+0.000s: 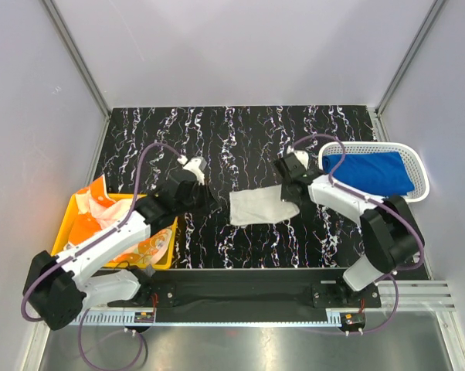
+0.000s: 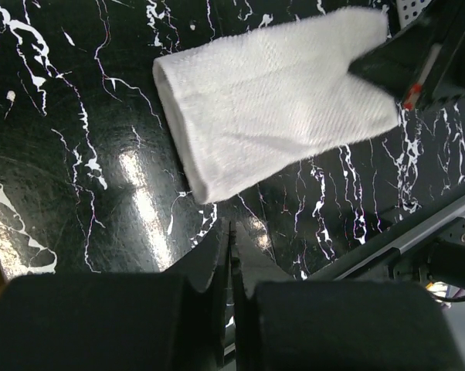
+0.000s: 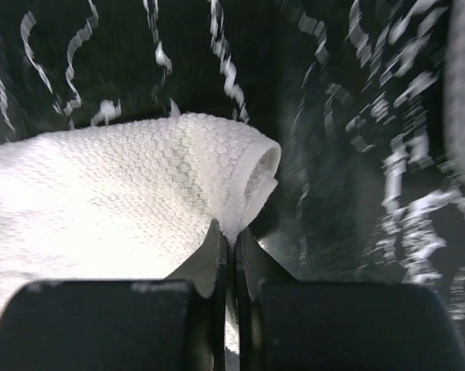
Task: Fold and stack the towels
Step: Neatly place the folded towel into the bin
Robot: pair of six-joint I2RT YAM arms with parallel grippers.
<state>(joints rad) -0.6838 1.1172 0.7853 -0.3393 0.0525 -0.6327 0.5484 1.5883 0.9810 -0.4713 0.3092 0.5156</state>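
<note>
A folded off-white towel (image 1: 259, 206) (image 2: 279, 100) (image 3: 117, 193) lies mid-table on the black marbled surface. My right gripper (image 1: 288, 187) (image 3: 232, 236) is shut on its right edge, the cloth pinched between the fingers and bunched up there. My left gripper (image 1: 195, 171) (image 2: 232, 232) is shut with nothing in it, hovering just left of the towel and apart from it. A royal blue towel (image 1: 369, 171) lies folded in the white basket (image 1: 418, 166). Orange-and-white patterned towels (image 1: 105, 224) are heaped in the yellow bin (image 1: 65, 232).
The white perforated basket sits at the right edge of the table, the yellow bin at the left front. Grey walls close in on both sides and at the back. A black rail (image 1: 240, 294) with the arm bases runs along the near edge.
</note>
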